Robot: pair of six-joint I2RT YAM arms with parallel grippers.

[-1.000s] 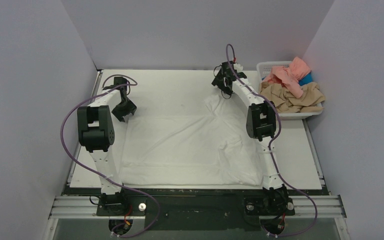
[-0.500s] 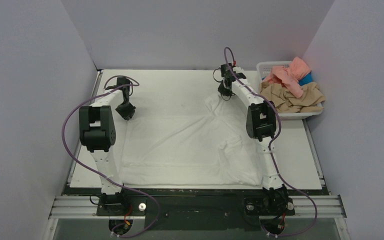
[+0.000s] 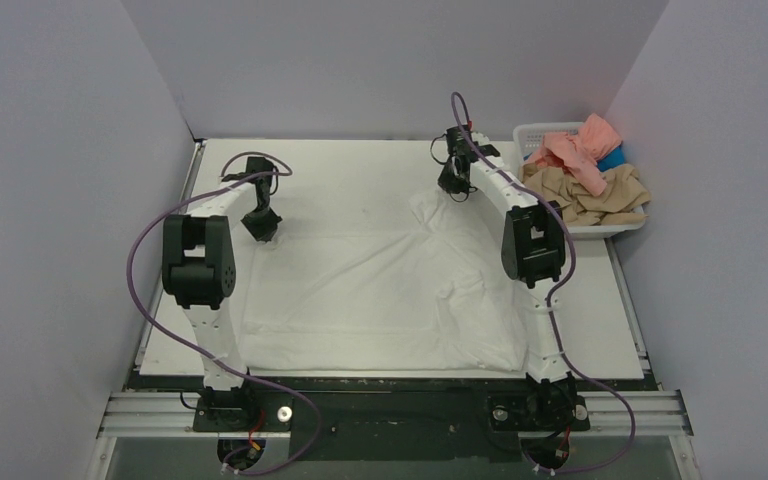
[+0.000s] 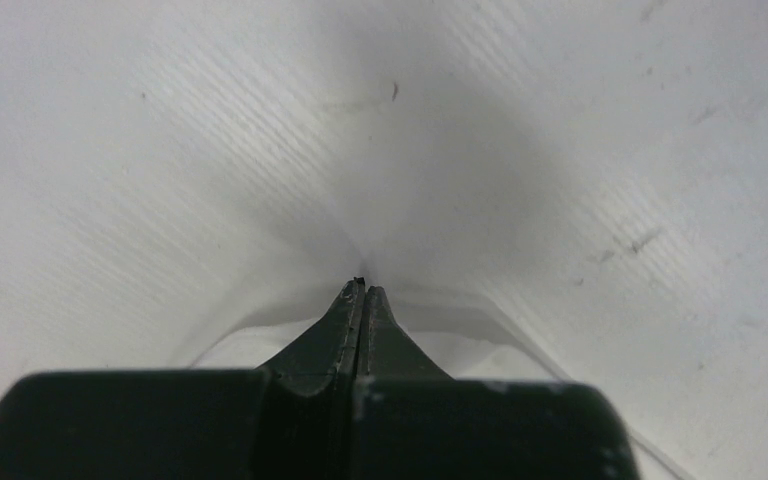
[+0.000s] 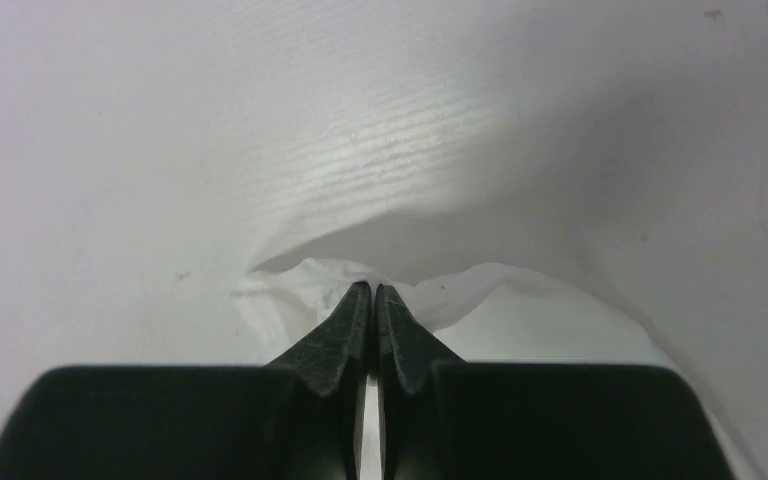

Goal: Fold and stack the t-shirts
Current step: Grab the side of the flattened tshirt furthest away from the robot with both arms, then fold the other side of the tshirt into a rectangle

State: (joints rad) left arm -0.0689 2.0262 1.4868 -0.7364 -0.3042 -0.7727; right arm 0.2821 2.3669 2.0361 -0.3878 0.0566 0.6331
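Top external: your left gripper (image 3: 263, 228) and right gripper (image 3: 452, 186) are pinched closed on the tee (image 3: 360, 285), left of the basket (image 3: 538, 128); lift both evenly

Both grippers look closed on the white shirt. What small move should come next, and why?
Probably lift both a little together. The left gripper and right gripper are each shut on the far edge of the white t-shirt, which lies spread on the table, so lifting frees that edge for folding toward the near side.
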